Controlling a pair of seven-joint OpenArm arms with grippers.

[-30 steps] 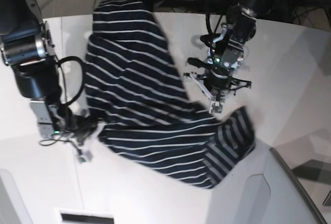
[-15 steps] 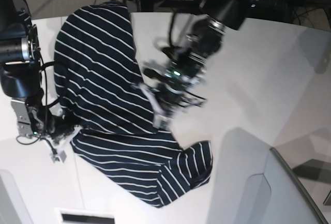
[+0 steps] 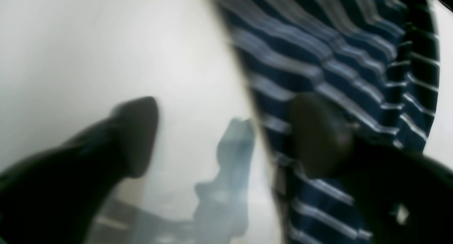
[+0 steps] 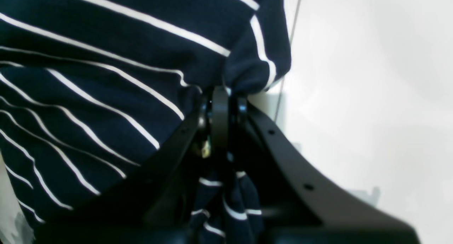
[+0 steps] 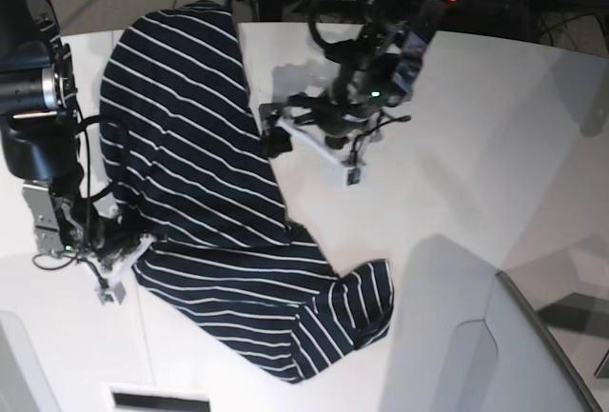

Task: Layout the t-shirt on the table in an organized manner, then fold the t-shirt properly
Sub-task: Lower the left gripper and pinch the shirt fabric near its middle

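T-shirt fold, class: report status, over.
Left pincer open, off the cloth. Right pincer shut on t-shirt edge. Shirt rumpled on table. Nothing in the way.

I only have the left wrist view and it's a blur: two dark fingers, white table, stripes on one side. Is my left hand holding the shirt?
Observer: No. In the base view the left hand is open beside the t-shirt, with nothing between its fingers.
Operator: And the right hand?
Observer: The right hand is shut on the t-shirt; the right wrist view shows a bunch of striped fabric pinched there.
Operator: Where on the shirt is that grip?
Observer: At the shirt's edge near the base view's left side, low over the table.
Operator: Is the shirt laid out flat?
Observer: Not yet. One half is folded over the other, and a sleeve curls at the near end.
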